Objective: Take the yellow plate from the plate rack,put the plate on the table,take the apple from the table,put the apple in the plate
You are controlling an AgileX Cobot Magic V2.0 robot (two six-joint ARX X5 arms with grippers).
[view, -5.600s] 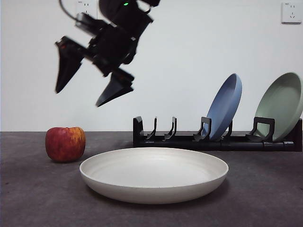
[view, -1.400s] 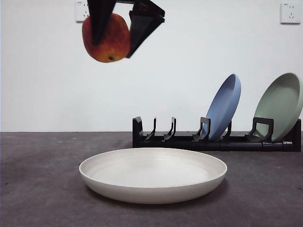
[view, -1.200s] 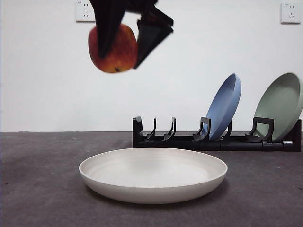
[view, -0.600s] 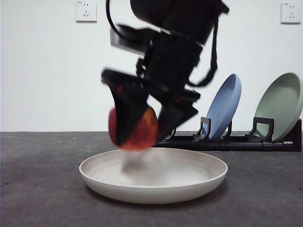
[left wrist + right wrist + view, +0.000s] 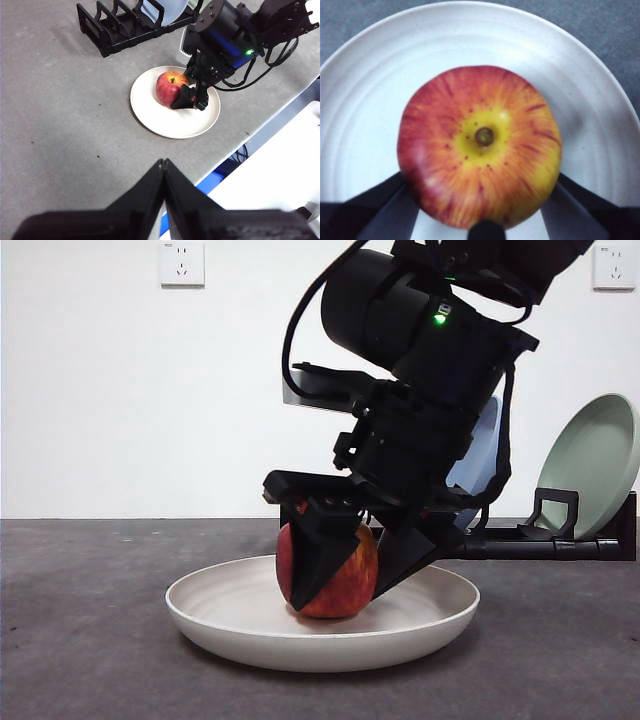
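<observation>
The red and yellow apple [image 5: 350, 585] sits in the middle of the cream yellow plate [image 5: 230, 625], which lies flat on the dark grey table [image 5: 80, 640]. My right gripper [image 5: 340, 600] reaches down from above, its jaws closed on both sides of the apple. The right wrist view shows the apple [image 5: 480, 145] stem up on the plate [image 5: 370, 100], a jaw at each side. In the left wrist view my left gripper [image 5: 162, 162] is shut and empty, high above the table, well away from the apple [image 5: 167, 86] and the plate [image 5: 170, 125].
The black plate rack [image 5: 560, 540] stands behind the plate, holding a pale green plate [image 5: 595, 475] and a blue plate [image 5: 470, 475], mostly hidden by the arm. The left wrist view shows the rack [image 5: 110, 30] and the table's edge [image 5: 250, 145] close to the plate.
The right gripper has come down to the right with the apple, from high at the upper left into the plate. The apple now rests on the plate's floor.
</observation>
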